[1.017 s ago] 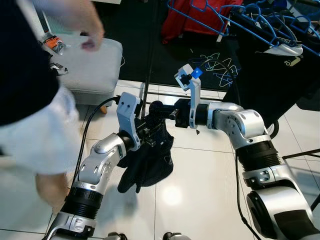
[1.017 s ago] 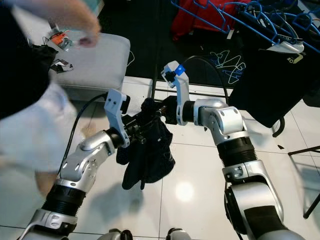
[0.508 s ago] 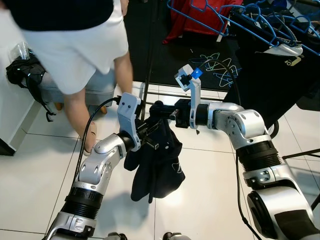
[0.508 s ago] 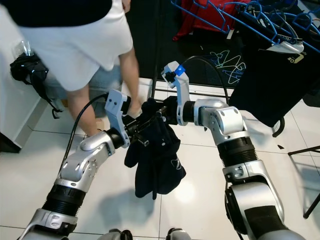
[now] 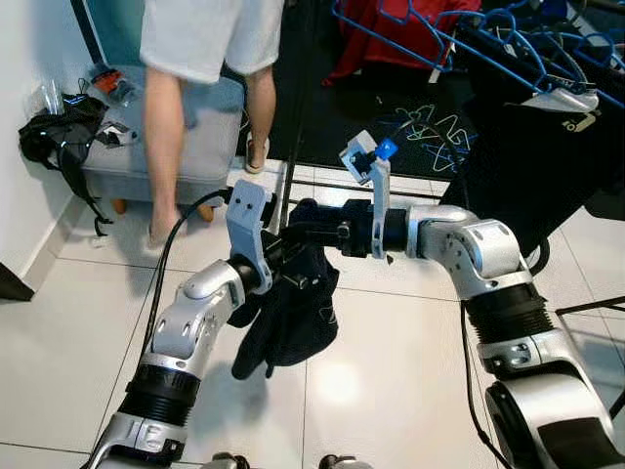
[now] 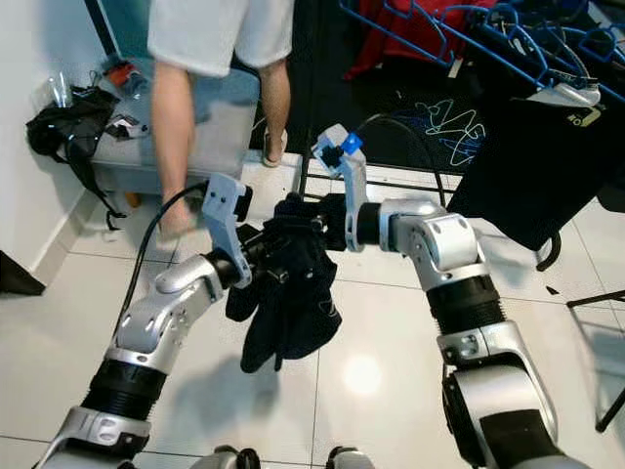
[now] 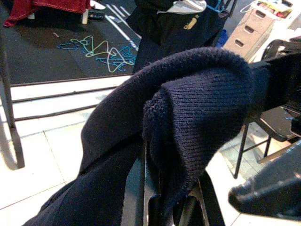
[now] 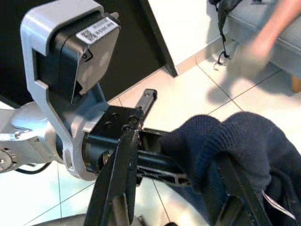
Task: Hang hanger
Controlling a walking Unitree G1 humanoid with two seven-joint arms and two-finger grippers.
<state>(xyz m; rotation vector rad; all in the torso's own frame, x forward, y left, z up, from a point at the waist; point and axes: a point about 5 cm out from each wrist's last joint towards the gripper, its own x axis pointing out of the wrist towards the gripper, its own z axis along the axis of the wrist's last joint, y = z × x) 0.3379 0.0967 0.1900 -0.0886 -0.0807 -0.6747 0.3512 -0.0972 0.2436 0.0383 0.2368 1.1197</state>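
A dark navy knit garment point(image 5: 291, 315) hangs bunched between my two arms, above the white tiled floor. My left gripper point(image 5: 291, 274) is shut on its upper part; in the left wrist view the knit fabric point(image 7: 197, 108) folds over the black fingers point(image 7: 134, 197). From the right, my right gripper point(image 5: 311, 225) reaches the garment's top. In the right wrist view its fingers point(image 8: 115, 188) stand wide apart, open, with a fold of the garment point(image 8: 235, 141) between them. Several blue hangers point(image 5: 488, 29) hang on a rack at the far right.
A person point(image 5: 210, 59) stands at the back left beside a grey bench point(image 5: 117, 161). A black bag point(image 5: 59, 137) leans on the wall. A thin black pole point(image 5: 296, 117) rises just behind the grippers. Loose hangers point(image 5: 422, 127) lie on the dark mat; black cloth point(image 5: 527, 156) hangs at right.
The person has walked from close on my left to the back by the bench. The garment, hanging about as long as half a second ago, has swung a little to the left. Both arms have barely shifted.
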